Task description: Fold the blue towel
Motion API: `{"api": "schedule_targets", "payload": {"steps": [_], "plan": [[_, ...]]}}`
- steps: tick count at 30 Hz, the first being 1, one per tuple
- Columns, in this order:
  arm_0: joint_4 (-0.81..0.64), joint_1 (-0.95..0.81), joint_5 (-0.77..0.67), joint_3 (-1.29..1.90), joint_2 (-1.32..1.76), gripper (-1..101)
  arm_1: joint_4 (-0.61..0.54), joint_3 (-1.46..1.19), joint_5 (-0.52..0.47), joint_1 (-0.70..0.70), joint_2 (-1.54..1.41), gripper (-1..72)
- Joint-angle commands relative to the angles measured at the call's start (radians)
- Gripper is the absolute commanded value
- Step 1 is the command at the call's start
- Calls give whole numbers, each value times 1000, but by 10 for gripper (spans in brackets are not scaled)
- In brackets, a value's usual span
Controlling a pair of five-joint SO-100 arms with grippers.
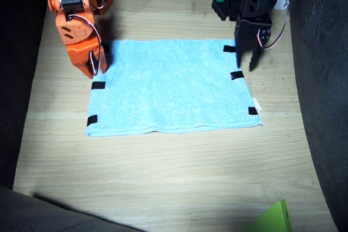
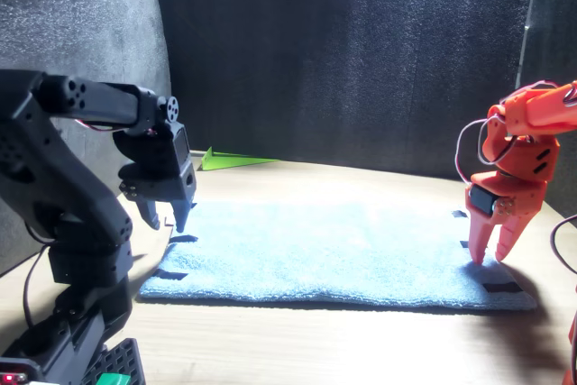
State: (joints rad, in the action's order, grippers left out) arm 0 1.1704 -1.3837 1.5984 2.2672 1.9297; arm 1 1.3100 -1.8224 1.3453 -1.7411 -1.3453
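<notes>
On the pale wooden desk [image 1: 163, 177], a blue towel [image 1: 171, 88], lying flat, folded over in layers, long sides running across the fixed view. Light sky-blue terry, finely looped, smooth apart from a slight wave along the near hem. Small black tape marks [image 1: 98, 85] along both short edges: two clearly visible at the edge by the orange arm, three at the edge by the black arm. A small white tag [image 1: 256, 104] sticking out near the near corner on the black arm's side. In the front view, same towel [image 2: 334, 254] seen low and flat, edges lying on the desk.

Over the far corner of one short edge, the right arm's orange gripper [image 1: 95, 64], pointing down, fingers narrowly parted, nothing between them; tips at or just above the towel's edge, contact impossible to judge. Same gripper in the front view [image 2: 491, 250], fingertips low over the towel's corner with a small gap between the fingers.

At the opposite short edge, the left arm's black gripper [image 1: 246, 58], also pointing down, fingers parted a little wider, empty, hanging just above the towel's edge between two tape marks. In the front view [image 2: 167, 220], tips clearly off the cloth, shadow falling on the towel's corner below.

Beyond the towel, at the desk's near edge in the fixed view, a bright green sheet corner [image 1: 274, 220].
</notes>
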Motion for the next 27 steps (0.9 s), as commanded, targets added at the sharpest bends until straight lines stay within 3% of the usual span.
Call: {"api": "schedule_targets", "payload": {"steps": [1,9,27], "plan": [[0,-6,9,8,23,217,-3,-26,5,-17,0,208],[83,-35,-14,-195,-245,206,-3,-17,-3,-17,8,213],[209,9,52,-407,-466,202,8,-14,-18,-9,8,218]]}}
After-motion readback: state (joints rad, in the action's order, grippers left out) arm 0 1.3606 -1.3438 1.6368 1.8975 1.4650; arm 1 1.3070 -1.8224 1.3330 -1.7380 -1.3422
